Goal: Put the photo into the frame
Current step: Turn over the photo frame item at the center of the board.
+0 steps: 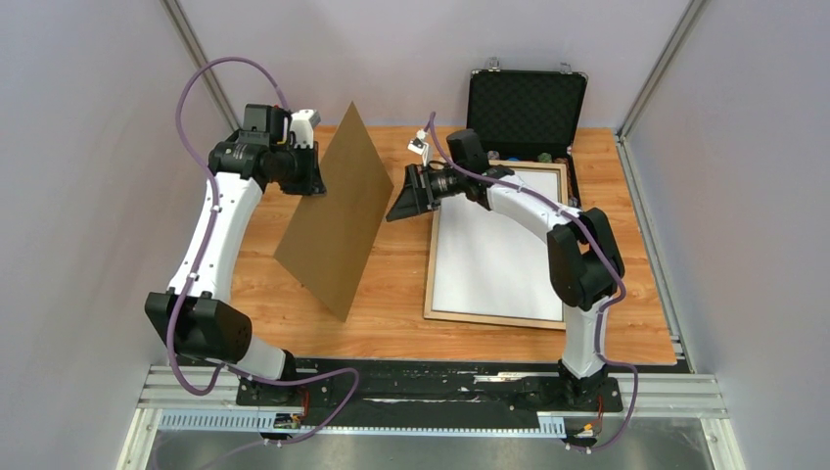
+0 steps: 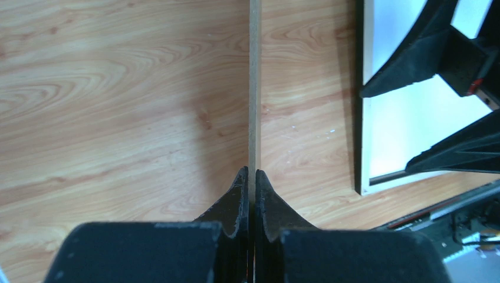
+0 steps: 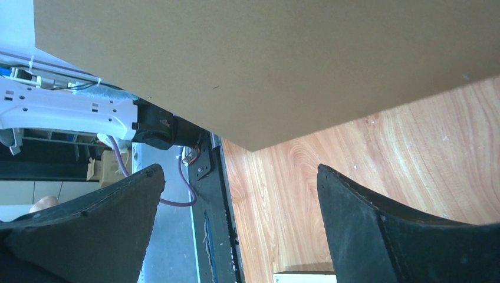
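The frame (image 1: 432, 262), with pale wood rails, lies flat on the table's right half. A white sheet (image 1: 499, 250) fills it; no printed tree picture shows, so I cannot tell if this is the photo face down. My left gripper (image 1: 315, 176) is shut on the left edge of the plain brown backing board (image 1: 333, 211) and holds it raised on edge, left of the frame. The left wrist view shows the board edge-on (image 2: 255, 88) between the closed gripper (image 2: 254, 172). My right gripper (image 1: 396, 194) is open and empty at the frame's far left corner, facing the board (image 3: 265, 59).
An open black case (image 1: 526, 103) with small items stands at the back right, touching the frame's far end. The wooden table (image 1: 391, 304) is bare near the front. The right wrist view shows the table's front rail (image 3: 206, 194) and a frame corner (image 3: 303, 277).
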You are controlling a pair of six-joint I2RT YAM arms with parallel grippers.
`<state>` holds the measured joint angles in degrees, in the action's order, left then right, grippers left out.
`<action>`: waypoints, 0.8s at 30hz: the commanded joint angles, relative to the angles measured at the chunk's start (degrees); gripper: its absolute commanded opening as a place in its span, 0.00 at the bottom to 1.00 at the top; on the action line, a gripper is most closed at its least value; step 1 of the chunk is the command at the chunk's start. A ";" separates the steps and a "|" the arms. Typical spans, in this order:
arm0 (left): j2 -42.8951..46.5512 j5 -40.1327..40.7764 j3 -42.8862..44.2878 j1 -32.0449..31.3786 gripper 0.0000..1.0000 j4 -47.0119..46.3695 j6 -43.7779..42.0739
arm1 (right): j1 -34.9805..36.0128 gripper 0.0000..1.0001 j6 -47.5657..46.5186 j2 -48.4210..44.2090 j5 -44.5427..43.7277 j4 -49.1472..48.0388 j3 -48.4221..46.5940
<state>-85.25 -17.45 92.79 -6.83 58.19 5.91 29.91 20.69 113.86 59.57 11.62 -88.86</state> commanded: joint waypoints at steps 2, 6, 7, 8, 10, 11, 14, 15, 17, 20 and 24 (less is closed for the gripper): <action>0.24 5.34 5.51 -0.10 0.00 1.02 -3.42 | -0.44 0.99 4.21 -3.23 -4.02 -1.79 -0.09; -0.22 4.15 6.31 -0.11 0.11 1.19 -2.23 | -0.81 1.00 7.20 -2.73 -5.08 -2.91 -0.80; -0.33 3.49 6.28 -0.11 0.13 1.08 -1.96 | -0.86 1.00 7.86 -2.35 -4.95 -3.14 -1.12; -0.41 3.13 6.09 -0.11 0.18 1.02 -1.47 | -0.90 1.00 8.40 -2.23 -4.81 -3.25 -1.52; -0.25 1.71 5.45 -0.14 0.27 0.45 -0.84 | -1.01 1.00 9.41 -1.61 -4.13 -3.44 -2.40; -0.13 0.49 5.19 -0.12 0.29 -0.07 -0.65 | -1.06 1.00 9.86 -1.33 -3.60 -3.59 -2.89; 0.76 -2.94 3.51 -0.11 0.40 -1.45 0.56 | -1.08 1.00 10.86 -0.26 -2.44 -3.75 -4.70; 0.99 -3.47 3.22 -0.11 0.43 -1.78 1.04 | -1.08 1.00 11.33 0.04 -2.13 -3.83 -5.31; 1.61 -5.12 2.32 -0.11 0.52 -2.52 1.64 | -1.06 1.00 12.33 0.64 -1.52 -3.97 -7.11; 2.89 -7.98 0.79 -0.31 0.68 -3.66 2.28 | -1.08 1.00 14.28 1.32 -0.85 -4.14 -9.75; 5.01 -11.72 -1.32 -0.75 0.80 -5.11 3.04 | -0.91 1.00 16.59 1.36 -1.28 -4.23 -12.72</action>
<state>-84.42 -23.00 92.84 -6.90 56.18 7.49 29.06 33.41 114.85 57.21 9.89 -97.12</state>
